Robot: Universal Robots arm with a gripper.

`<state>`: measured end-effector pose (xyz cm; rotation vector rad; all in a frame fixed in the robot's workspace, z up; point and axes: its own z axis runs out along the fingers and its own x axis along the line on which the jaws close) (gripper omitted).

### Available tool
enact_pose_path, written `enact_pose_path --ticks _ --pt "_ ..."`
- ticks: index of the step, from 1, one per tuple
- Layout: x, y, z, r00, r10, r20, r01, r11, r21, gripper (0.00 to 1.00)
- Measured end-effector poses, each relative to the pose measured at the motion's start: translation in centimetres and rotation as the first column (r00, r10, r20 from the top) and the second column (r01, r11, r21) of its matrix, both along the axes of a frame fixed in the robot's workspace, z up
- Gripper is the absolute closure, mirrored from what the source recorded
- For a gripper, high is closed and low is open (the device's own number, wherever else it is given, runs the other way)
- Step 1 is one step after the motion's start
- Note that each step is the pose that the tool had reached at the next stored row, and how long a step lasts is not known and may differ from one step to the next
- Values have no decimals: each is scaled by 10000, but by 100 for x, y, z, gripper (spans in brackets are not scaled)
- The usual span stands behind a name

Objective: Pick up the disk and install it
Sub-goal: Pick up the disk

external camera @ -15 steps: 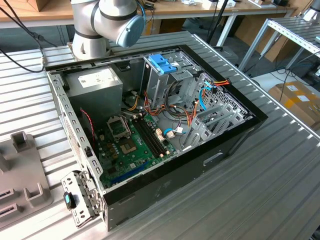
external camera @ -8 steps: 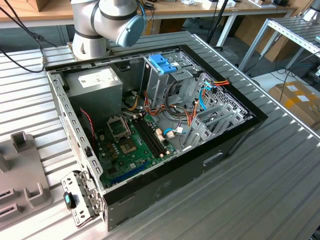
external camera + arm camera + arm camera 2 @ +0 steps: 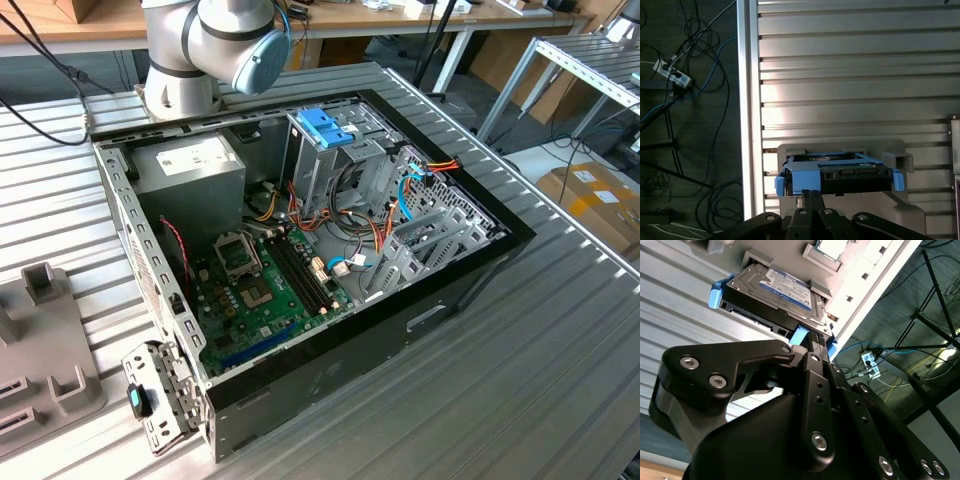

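Disk [image 3: 787, 287] corner partly hidden behind claw [image 3: 812, 340].

Ribbed metal table [image 3: 520, 380], cable-strewn floor [image 3: 690, 125]

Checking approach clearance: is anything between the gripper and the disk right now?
Nothing visible. In both wrist views the gripper sits right at the blue rail end of the disk, with no cable or part between them. The disk lies in a grey holder on the ribbed table.

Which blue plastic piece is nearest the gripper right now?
The light-blue carrier around the disk, right at the gripper in both wrist views. The other blue piece, a latch, sits atop the drive cage in the exterior view.
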<state>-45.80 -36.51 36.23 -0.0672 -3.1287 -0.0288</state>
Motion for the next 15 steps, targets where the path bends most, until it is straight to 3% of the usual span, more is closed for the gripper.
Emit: enact_pose_path --ticks 9,15 --pt "1 0 0 10000 36 0 -36 10000 0 89" --pt "1 0 0 9987 511 0 -511 9987 0 89"
